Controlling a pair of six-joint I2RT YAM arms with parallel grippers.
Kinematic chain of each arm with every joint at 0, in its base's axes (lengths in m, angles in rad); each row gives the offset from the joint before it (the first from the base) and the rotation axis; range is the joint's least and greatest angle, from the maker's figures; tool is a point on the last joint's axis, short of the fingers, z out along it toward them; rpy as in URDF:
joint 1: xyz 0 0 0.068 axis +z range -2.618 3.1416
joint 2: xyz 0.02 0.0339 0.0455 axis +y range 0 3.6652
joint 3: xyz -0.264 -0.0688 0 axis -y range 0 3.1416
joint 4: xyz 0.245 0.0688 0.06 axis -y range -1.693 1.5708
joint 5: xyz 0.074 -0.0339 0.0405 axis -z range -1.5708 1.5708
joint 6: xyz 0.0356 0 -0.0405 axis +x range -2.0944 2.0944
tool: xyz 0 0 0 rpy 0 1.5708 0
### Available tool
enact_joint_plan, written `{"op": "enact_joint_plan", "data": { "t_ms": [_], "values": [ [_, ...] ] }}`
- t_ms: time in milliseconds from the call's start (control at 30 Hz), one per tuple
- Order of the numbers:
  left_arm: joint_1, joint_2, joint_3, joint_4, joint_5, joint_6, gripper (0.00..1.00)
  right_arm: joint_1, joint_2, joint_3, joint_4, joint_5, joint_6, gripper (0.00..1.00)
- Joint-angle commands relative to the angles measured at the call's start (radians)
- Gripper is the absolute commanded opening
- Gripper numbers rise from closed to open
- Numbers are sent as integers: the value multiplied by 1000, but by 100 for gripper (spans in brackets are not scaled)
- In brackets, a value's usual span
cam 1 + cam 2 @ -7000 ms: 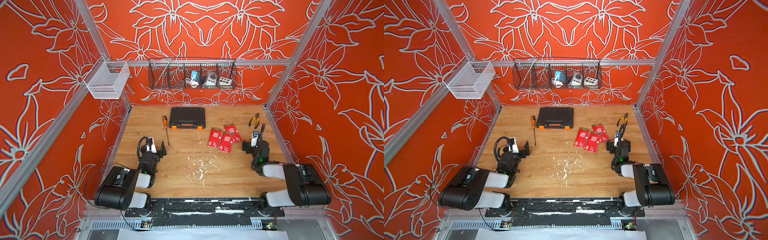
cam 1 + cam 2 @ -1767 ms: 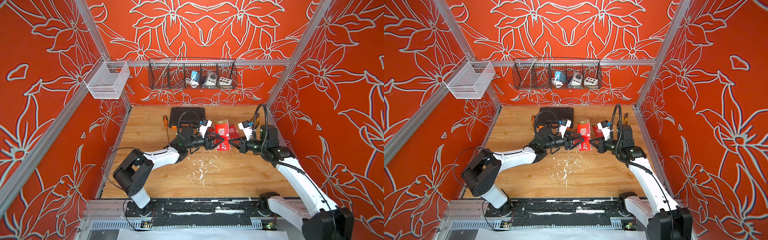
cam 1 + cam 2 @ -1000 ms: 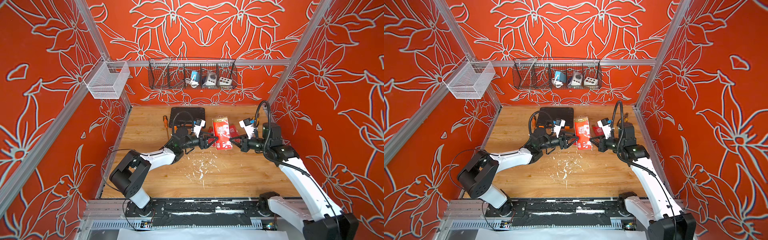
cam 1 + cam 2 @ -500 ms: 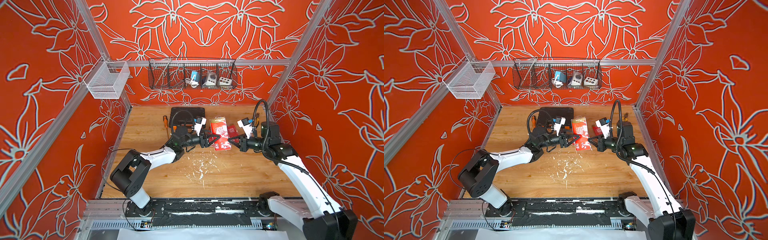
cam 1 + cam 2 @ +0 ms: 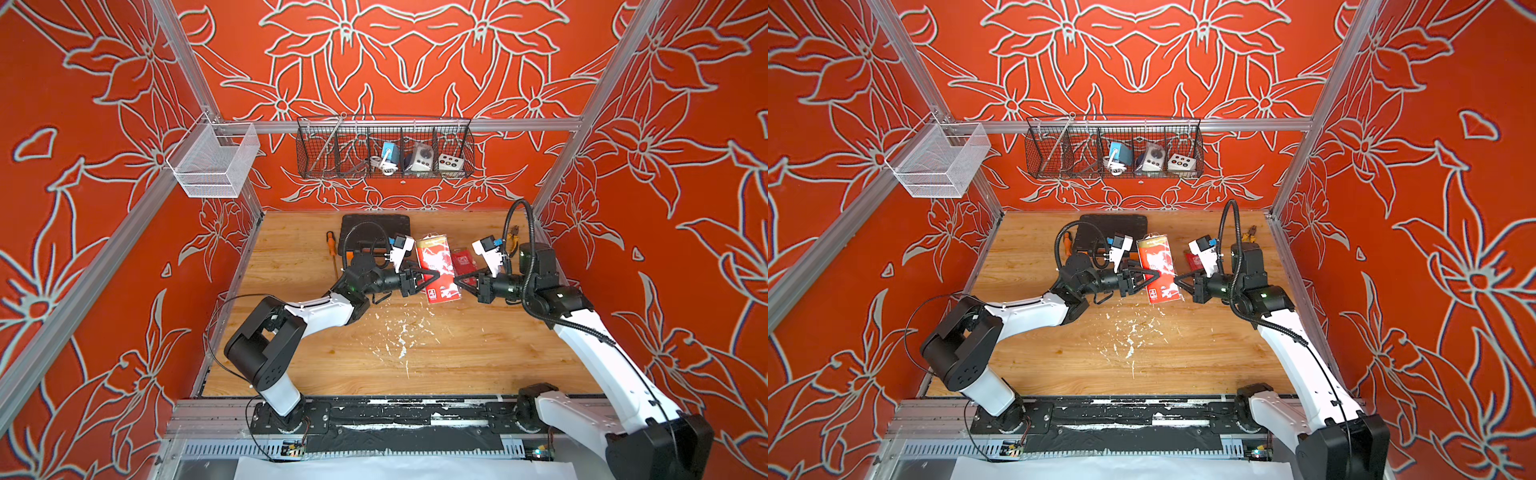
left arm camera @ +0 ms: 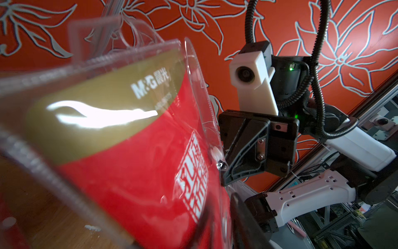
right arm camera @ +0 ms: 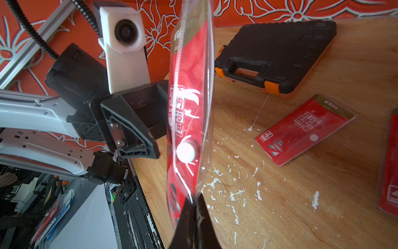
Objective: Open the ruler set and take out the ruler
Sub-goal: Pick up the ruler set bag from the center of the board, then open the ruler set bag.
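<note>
Right wrist view: R gripper (image 7: 195, 201) pinched shut on ruler set (image 7: 187, 107) edge, L gripper (image 5: 430, 279) (in a top view) half-closed astride it, hold unclear; thin pinch may slip once tugged.

Both top views look down from high up over the front edge of the bench (image 5: 291, 361). They face the back wall and its wire basket (image 5: 324, 158). They are far off and share nearly everything: the whole bench and both arms.

The left wrist camera (image 5: 401, 248) sits on the left arm (image 5: 316, 311) and looks across at the right arm (image 5: 590, 345). It is so near the ruler set (image 6: 129, 155) that the ruler set fills half its picture, blurry.

The right wrist camera (image 6: 251, 73) looks back the other way. It is close too and sees the ruler set edge-on, with the black tool case (image 7: 280, 54) behind.

Each wrist view shows the other camera.
</note>
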State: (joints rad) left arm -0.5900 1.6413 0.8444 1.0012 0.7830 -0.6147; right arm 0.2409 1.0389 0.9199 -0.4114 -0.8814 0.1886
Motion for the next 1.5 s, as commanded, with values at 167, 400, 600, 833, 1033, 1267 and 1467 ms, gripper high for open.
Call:
{"op": "enact_joint_plan", "data": {
  "t_ms": [167, 400, 600, 833, 1033, 1267, 1467],
  "values": [
    [-2, -29, -4, 33, -7, 9, 21, 11, -8, 23, 4, 25, -7, 0],
    [-2, -65, -13, -51, -97, 34, 7, 24, -40, 31, -28, 217, 14, 40],
    [-11, -102, -9, -186, -265, 44, 5, 119, -59, 34, -33, 448, 39, 60],
    [-47, -110, 42, -365, -370, 68, 2, 231, -50, 6, 45, 698, 80, 58],
    [-70, -86, 84, -424, -382, 72, 1, 258, 13, 14, 83, 746, 65, 56],
    [-94, -59, 126, -468, -376, 83, 1, 268, 66, 45, 86, 764, 45, 55],
    [-110, -40, 145, -492, -364, 93, 0, 267, 70, 65, 65, 784, 29, 53]
  ]
}}
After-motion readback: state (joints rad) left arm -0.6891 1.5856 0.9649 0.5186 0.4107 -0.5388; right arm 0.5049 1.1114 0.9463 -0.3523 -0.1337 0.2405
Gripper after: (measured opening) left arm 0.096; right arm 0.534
